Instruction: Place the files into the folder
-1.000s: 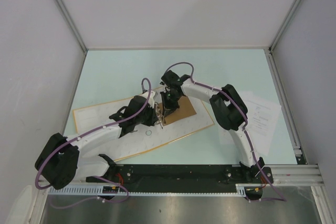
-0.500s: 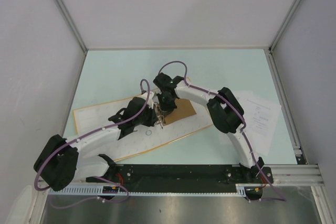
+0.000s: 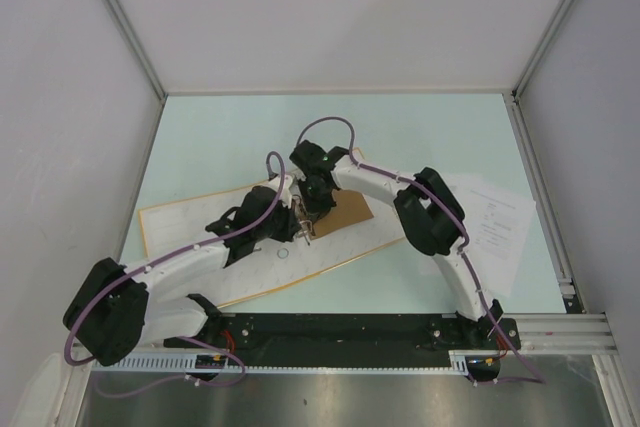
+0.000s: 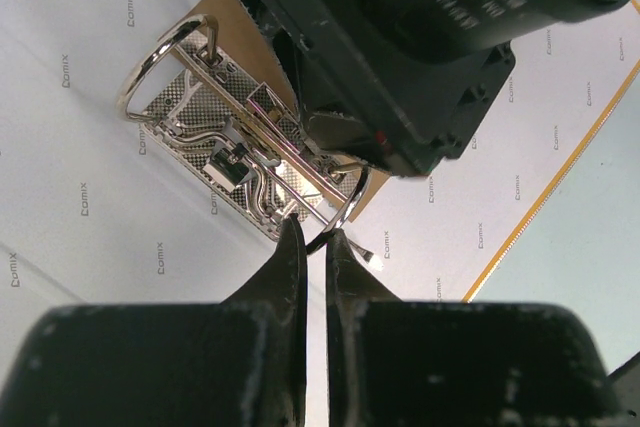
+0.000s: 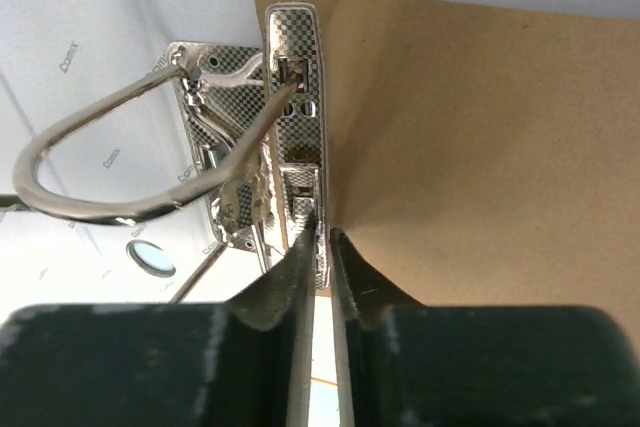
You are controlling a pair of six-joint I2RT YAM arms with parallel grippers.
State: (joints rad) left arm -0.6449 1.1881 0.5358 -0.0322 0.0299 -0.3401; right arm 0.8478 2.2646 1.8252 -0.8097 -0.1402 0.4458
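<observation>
One: Little has been altered in the past second, it would seem?

Two: Only the right arm has been shifted. Seen from above, its wrist has been carried a little to the left and brought closer over the ring clip (image 4: 235,162). The left arm has hardly been moved.

One: And how are the claws set?

Two: The left gripper (image 4: 312,247) is drawn almost together, and the thin wire of one ring is seen between its tips, so the ring clip is judged to be pinched. The right gripper (image 5: 318,237) is likewise nearly closed, at the end of the checkered metal bar beside the brown card (image 5: 460,147). Whether anything is actually held there cannot be told.

One: Where are the files (image 3: 500,217) to be found?

Two: They are left lying flat at the right side of the table (image 3: 420,127), partly hidden by the right arm. They are well apart from the folder (image 3: 170,222), which is spread open at the centre-left.

One: What is meant by that for the task?

Two: The clip is still being worked on. Nothing has been threaded yet, and the sheets must still be fetched.
</observation>
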